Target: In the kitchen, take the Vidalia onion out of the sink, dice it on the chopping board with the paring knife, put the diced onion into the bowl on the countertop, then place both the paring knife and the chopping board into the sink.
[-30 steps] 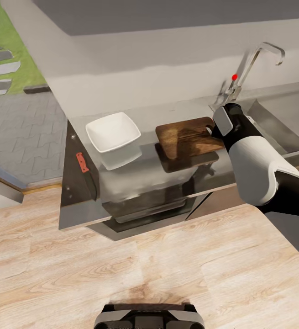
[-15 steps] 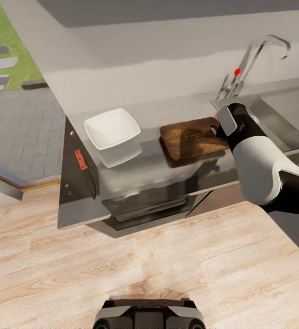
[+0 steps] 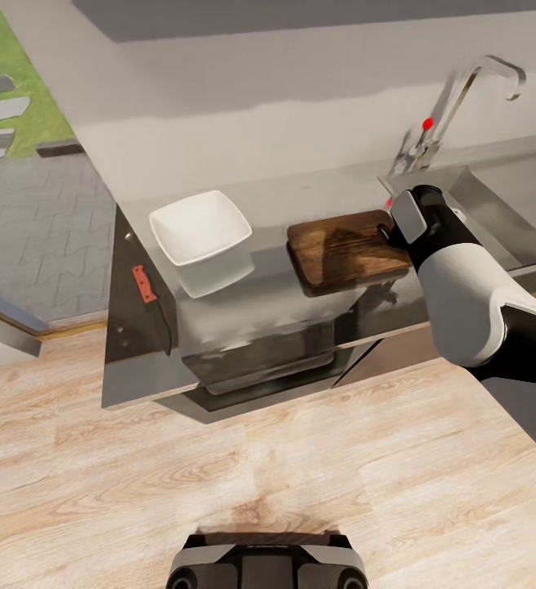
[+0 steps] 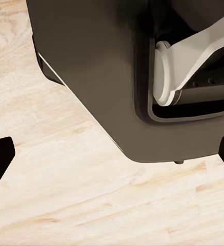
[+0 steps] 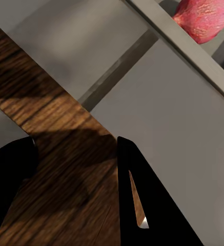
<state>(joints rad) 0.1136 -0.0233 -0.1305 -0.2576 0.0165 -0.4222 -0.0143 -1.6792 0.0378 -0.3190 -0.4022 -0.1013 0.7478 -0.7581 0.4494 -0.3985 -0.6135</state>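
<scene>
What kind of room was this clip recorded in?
Most likely a kitchen, in simulation. A glossy grey countertop carries a steel sink with a curved tap, a wooden chopping board and a white bowl. The floor is light wood, and paving and grass show beyond.

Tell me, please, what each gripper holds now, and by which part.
Only the chopping board is held. The right gripper is closed on the edge of the chopping board. The left gripper is open over the floor.

Bare countertop [image 3: 272, 282] lies between bowl [image 3: 200, 230] and chopping board [image 3: 345, 249]; the tap [image 3: 443, 110] perhaps crowds the sink [image 3: 509, 213] side.
</scene>
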